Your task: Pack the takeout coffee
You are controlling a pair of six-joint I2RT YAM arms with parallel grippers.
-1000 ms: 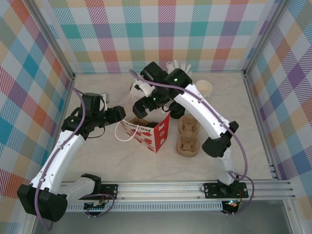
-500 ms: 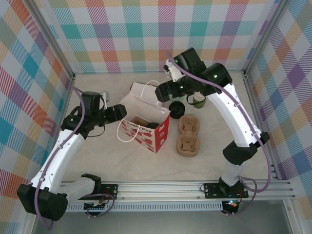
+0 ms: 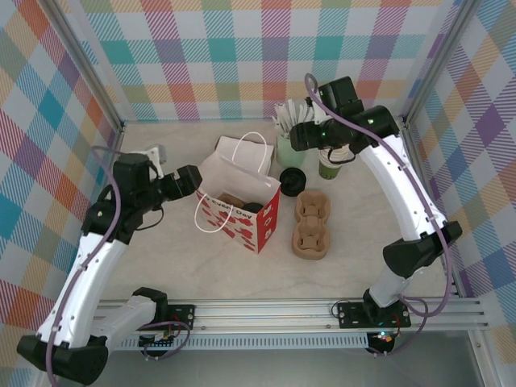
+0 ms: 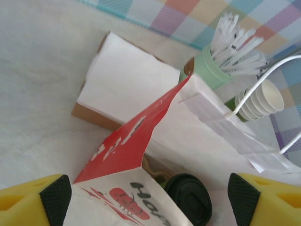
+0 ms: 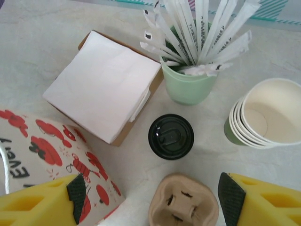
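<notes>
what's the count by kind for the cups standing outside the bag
black-lidded coffee cup: 0
mint cup of white sticks: 1
stack of lidless green cups: 1
total: 2

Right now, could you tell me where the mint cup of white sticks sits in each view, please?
Top external: the mint cup stands at back centre, just right of the white napkin stack.
Left wrist: the cup is upper right, past the edge of the bag.
Right wrist: the cup is top centre.
Shared landmark: the napkin stack, left of the cup in every view.
</notes>
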